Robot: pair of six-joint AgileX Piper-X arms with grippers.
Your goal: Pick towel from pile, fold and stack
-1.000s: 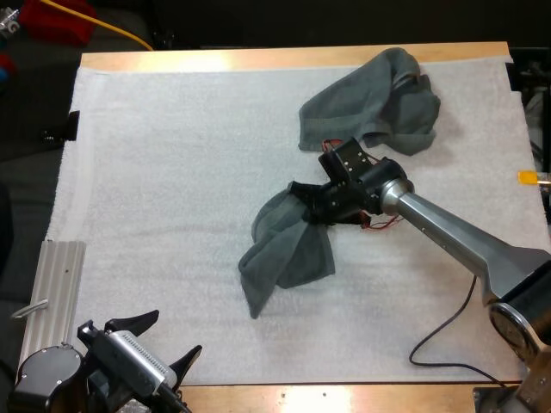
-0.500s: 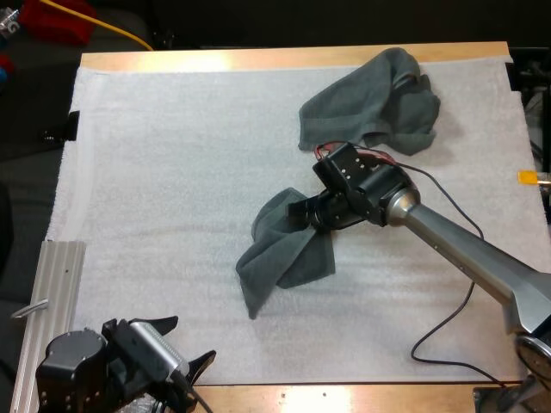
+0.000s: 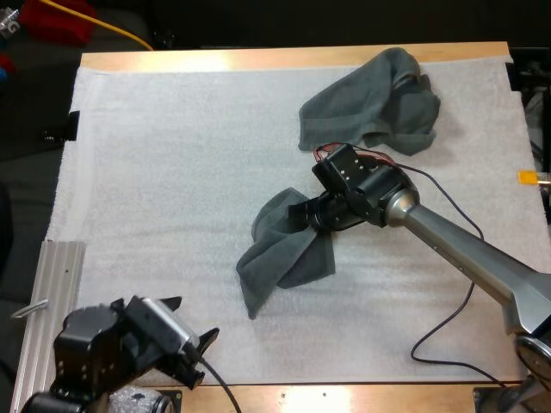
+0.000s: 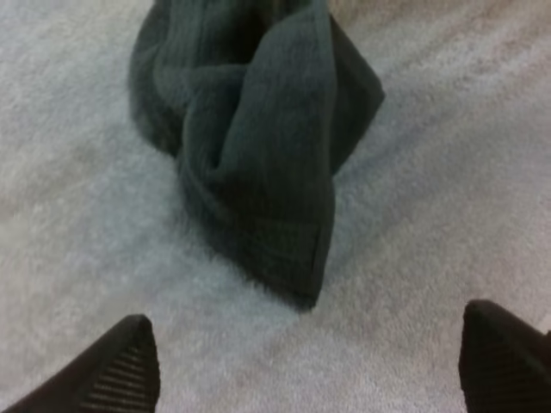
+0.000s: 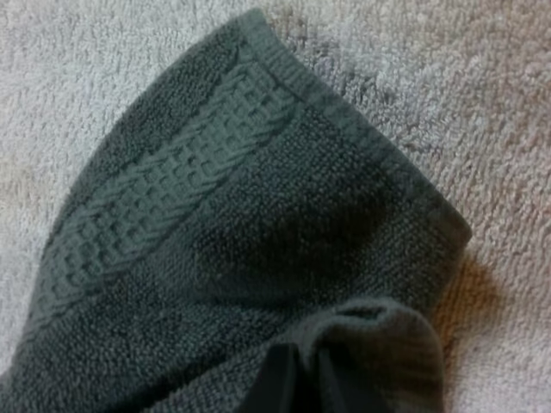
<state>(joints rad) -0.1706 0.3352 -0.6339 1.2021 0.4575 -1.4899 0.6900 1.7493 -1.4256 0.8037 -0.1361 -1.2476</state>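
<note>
Right gripper point(image 3: 301, 212) is holding the towel point(image 3: 284, 258) a little off the mat in the middle of the frame, and the step in hand, as I read it, is getting this crumpled piece spread flat before any fold. To do that well, the right wants a firm hold on a corner or hem, not a bunched wad. The left should take the corner at the towel's lower tip so the two can draw it taut across the mat point(image 3: 172, 172). From the right wrist, a dark finger point(image 5: 277, 379) is tucked into a fold with cloth wrapped over it. My call is that it's pinching the towel, with the woven hem band running away from the grip. Left gripper point(image 3: 191, 323) sits at lower left of the frame by the bench's point(image 3: 344, 397) front edge, well apart from the towel. Its fingers point(image 4: 120, 370) are spread wide with only bare mat between them, and the towel's corner points toward that gap. The pile point(image 3: 370, 103) lies upper right, just beyond the right gripper and apart from the picked towel. Folding and stacking are both to come.
</note>
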